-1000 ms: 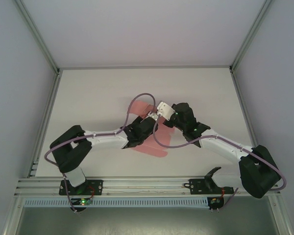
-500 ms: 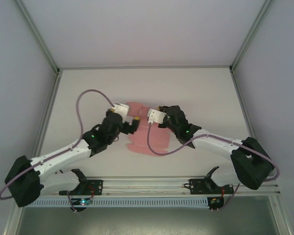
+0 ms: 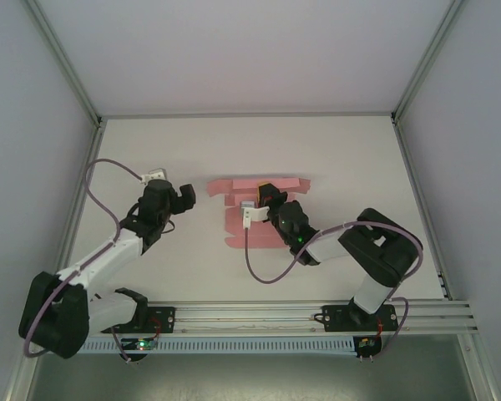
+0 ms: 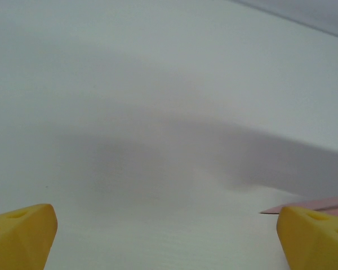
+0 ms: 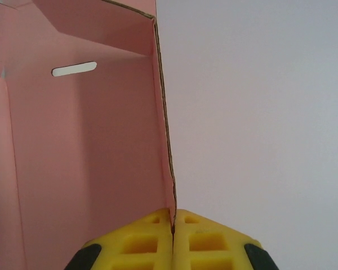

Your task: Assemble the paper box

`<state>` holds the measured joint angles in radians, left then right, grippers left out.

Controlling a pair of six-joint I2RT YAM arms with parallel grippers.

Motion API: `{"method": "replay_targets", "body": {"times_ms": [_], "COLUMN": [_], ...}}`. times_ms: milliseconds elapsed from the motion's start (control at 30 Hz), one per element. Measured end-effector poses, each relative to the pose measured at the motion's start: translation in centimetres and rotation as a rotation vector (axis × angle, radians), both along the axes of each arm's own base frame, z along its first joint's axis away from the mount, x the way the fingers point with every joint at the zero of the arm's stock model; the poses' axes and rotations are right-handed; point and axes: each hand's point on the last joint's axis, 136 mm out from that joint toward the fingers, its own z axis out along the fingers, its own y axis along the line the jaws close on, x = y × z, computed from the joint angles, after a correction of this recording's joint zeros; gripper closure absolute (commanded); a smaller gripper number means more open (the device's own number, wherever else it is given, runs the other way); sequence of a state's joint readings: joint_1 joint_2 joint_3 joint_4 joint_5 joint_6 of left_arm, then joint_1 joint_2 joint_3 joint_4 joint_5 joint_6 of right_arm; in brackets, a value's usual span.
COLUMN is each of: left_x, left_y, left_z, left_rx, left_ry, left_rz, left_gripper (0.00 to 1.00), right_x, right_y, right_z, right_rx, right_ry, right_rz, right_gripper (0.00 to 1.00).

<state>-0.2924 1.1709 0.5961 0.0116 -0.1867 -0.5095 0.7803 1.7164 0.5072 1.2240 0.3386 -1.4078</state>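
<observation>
Top view: The paper box (image 3: 238, 227) lies as a pink, partly folded sheet at the middle of the white desk (image 3: 342, 159). Its far flaps spread along a strip toward the back. The right hand (image 3: 261, 200) sits over the sheet's centre, and its arm covers part of the card on the near right side. The left hand (image 3: 186, 199) is held well apart from the sheet, to its left, over bare desk. A purple cable (image 3: 100, 180) loops out from each arm. An aluminium frame rail (image 3: 250, 313) runs across the near edge, and grey walls enclose the other three sides.

Left wrist view: The left hand (image 4: 168, 239) is spread wide, its yellow fingertips (image 4: 19, 236) at opposite lower corners with nothing between them. Bare desk lies ahead under a soft shadow. One pink corner of the paper box (image 4: 321, 203) shows just above the right-side fingertip.

Right wrist view: The right hand (image 5: 173, 222) is clamped on a raised edge of the paper box (image 5: 90, 157), the yellow pads pressed together with the thin card between them. The pink panel stands upright to the left of the grip and carries a narrow slot (image 5: 74, 68) near its top.
</observation>
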Motion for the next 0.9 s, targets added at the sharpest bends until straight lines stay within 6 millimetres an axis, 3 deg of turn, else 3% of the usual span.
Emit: {"method": "replay_targets", "body": {"times_ms": [167,400,567,733,900], "left_x": [1.9,6.7,9.0,9.1,6.9], "left_y": [-0.6,-0.6,-3.6,-7.9,-11.0], "left_z": [-1.6,-0.9,-2.1,-3.2,-2.6], "left_rx": [-0.017,-0.046,-0.098,-0.198,-0.255], "left_ry": [0.048,0.018,0.022,0.048,0.022], "left_rz": [-0.021,-0.041,-0.196,-0.427,-0.600], "left_gripper": [0.00,0.00,0.02,0.21,0.33], "right_x": [-0.1,-0.3,0.0,0.5,0.8], "right_y": [0.2,0.0,-0.1,-0.2,-0.3], "right_z": [-1.1,-2.1,-2.2,-2.7,-2.9], "right_rx": [0.008,0.019,0.033,0.042,0.054], "right_ry": [-0.031,0.033,0.078,0.118,0.141], "right_rz": [-0.002,-0.005,-0.015,-0.031,-0.045], "right_gripper": [1.00,1.00,1.00,1.00,1.00]}}
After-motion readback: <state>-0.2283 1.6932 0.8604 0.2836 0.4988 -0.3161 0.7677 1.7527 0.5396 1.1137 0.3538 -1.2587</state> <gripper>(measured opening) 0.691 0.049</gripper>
